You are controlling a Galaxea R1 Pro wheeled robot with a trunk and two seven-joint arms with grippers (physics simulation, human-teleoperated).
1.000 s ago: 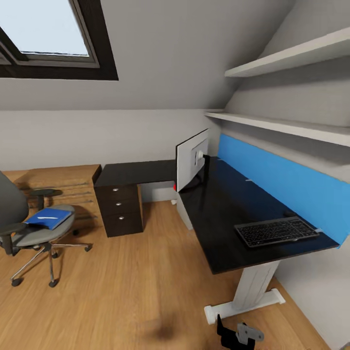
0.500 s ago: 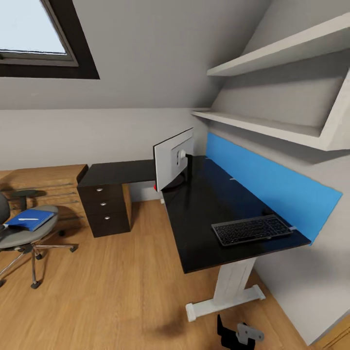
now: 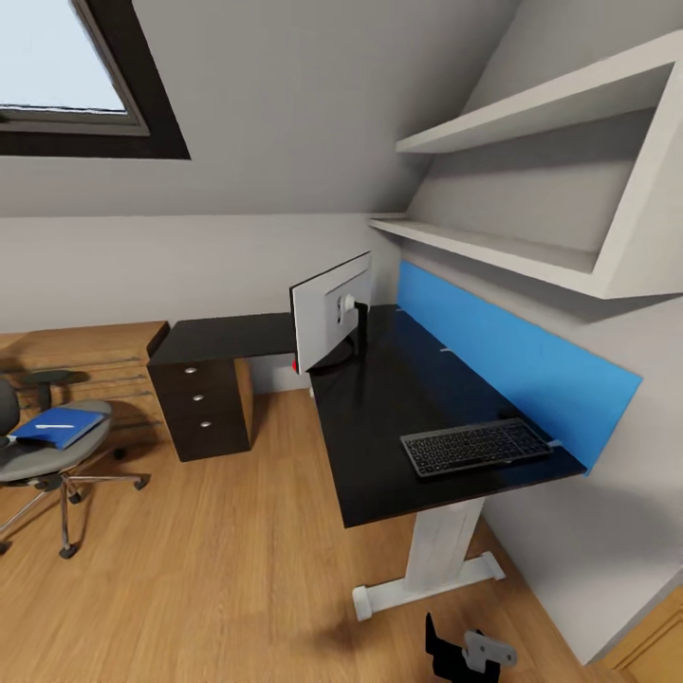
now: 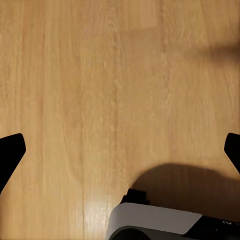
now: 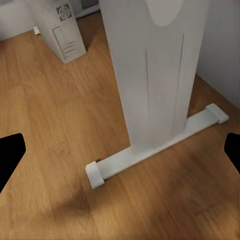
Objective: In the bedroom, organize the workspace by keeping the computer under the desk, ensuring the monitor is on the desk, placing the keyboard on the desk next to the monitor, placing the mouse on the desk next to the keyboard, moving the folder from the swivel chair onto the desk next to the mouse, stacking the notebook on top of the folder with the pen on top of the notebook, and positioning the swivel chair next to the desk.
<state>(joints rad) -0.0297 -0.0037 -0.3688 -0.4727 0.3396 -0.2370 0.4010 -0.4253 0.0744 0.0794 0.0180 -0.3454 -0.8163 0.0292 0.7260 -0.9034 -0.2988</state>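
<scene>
Wood plank floor [image 3: 237, 560] spans the room. Long black desk [image 3: 379, 417] w/ white pedestal leg [image 3: 441, 550] runs along the wall under a blue back panel [image 3: 512, 365]; two white wall shelves [image 3: 512, 251] above it. Black three-drawer cabinet [image 3: 202, 408] sits at the desk's far end, touching or just beside, can't tell. Grey swivel chair w/ chrome star base [image 3: 43, 474] stands well apart from the desk, at the room's left. White-backed flat monitor [image 3: 330, 313] upright at the desk's far end, back facing cam. White computer tower [image 5: 62, 32] on the floor beyond the desk leg, seen in right wrist view. Black keyboard [image 3: 474, 446] flat near the desk's near right corner, close to the panel edge. Blue folder [image 3: 59, 427] lies on the chair seat w/ a thin white pen-like item [image 3: 52, 428] on top; too small to ID for sure. Left gripper [image 4: 120, 150]: black fingertips [image 4: 10, 155] spread wide, nothing between, over bare floor. Right gripper [image 5: 120, 155]: jaws equally wide apart, empty, pointing at the leg's foot bar [image 5: 155, 150].
</scene>
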